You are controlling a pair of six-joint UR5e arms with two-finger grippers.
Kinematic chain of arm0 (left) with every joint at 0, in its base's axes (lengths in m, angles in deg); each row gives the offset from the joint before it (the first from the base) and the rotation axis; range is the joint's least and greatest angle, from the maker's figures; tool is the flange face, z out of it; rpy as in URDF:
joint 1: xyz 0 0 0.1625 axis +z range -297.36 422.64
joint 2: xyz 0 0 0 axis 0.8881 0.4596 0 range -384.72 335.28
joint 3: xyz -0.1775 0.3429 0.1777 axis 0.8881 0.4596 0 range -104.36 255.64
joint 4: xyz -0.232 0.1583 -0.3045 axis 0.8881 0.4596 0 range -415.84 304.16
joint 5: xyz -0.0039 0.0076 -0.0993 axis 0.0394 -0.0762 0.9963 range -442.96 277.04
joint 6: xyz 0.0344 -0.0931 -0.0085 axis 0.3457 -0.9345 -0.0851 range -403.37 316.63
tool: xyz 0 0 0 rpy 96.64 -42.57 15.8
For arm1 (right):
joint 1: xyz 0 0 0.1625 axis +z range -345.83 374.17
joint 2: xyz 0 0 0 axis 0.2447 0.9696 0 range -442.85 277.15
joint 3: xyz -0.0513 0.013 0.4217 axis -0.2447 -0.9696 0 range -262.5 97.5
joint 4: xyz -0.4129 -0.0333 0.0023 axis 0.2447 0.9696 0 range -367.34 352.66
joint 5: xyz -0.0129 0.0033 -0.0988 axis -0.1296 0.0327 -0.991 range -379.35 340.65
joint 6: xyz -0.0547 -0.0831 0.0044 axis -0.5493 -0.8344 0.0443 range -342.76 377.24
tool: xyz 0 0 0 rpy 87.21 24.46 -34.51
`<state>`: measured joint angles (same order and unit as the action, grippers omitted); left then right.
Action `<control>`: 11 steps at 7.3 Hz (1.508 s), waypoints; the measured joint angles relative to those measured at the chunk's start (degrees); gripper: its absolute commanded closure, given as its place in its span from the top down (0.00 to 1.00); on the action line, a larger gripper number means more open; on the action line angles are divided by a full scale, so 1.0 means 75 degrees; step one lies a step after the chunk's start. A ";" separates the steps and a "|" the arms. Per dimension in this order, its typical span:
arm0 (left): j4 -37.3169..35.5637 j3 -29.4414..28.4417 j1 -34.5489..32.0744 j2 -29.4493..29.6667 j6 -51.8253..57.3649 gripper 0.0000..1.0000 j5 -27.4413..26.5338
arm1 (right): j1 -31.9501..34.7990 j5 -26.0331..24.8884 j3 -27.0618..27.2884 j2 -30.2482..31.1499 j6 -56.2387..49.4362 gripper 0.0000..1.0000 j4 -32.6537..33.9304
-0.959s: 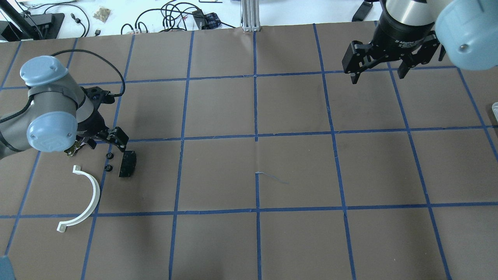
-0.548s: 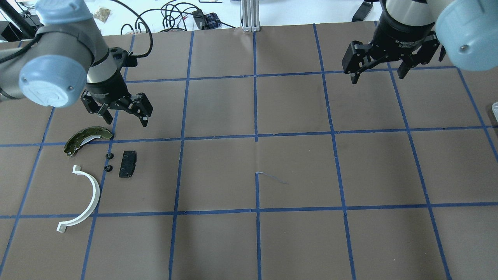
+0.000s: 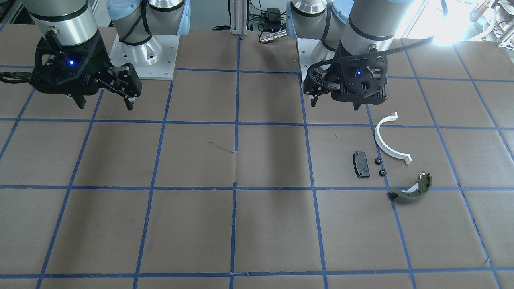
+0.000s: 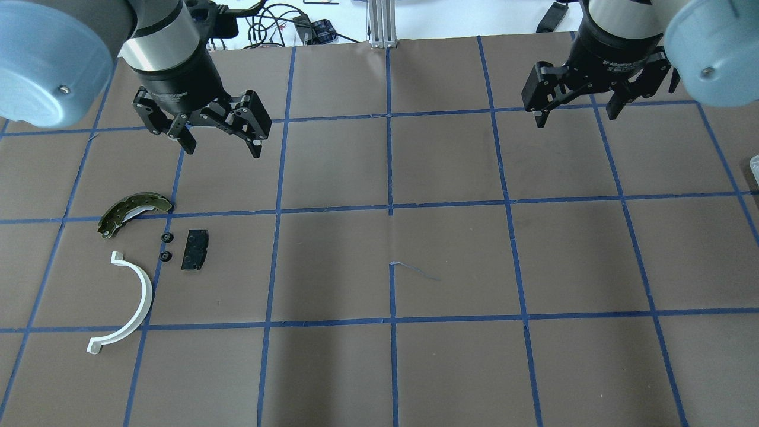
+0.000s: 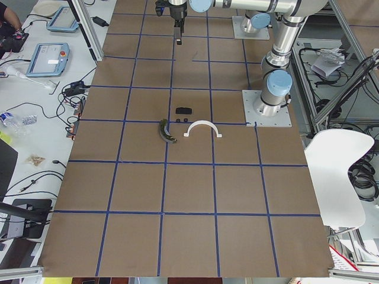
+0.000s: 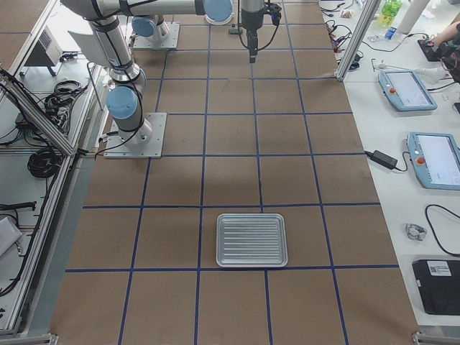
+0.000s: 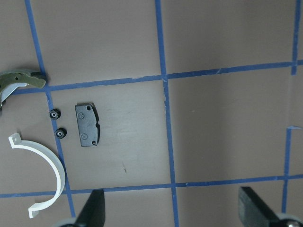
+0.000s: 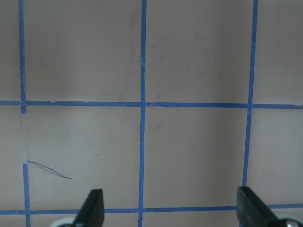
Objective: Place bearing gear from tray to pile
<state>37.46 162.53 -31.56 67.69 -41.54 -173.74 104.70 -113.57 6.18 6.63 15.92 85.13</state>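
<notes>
Four kinds of part make up the pile [image 4: 165, 256] at the left of the overhead view. A white half-ring strip [image 4: 146, 296] lies lowest and leftmost, with an olive-green brake shoe [image 4: 131, 212] above it. Two small black bearing gears [image 4: 168, 238] sit just right of those, and a black pad [image 4: 194, 249] lies just beside the gears, apart from them. Further up and right, the left gripper [image 4: 223, 149] hangs over the worktop [image 4: 450, 261], jaws spread, nothing between them. At the upper right, the right gripper [image 4: 576, 118] is likewise spread and empty. The tray [image 6: 251, 241], in the lower middle of the exterior right view, looks bare. By this, the placing step appears done, both gears lying with the pile. The next move probably calls only for keeping both arms clear of the parts. If a gear lies in the tray unseen, the right gripper would have to descend there.
</notes>
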 measured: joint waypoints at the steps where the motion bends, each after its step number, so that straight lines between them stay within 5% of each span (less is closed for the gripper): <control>1: -0.0117 0.0133 -0.0003 -0.0086 0.0022 1.00 0.0094 | 0.0000 0.0000 0.0000 0.0000 0.0000 1.00 0.0000; 11: -0.0625 0.0368 0.0003 -0.0273 -0.0391 1.00 0.0174 | -0.0013 0.0078 0.0003 -0.0007 0.0039 1.00 0.0002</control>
<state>32.77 165.29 -31.53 65.64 -44.47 -172.43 104.60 -112.98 6.20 6.57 16.21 85.14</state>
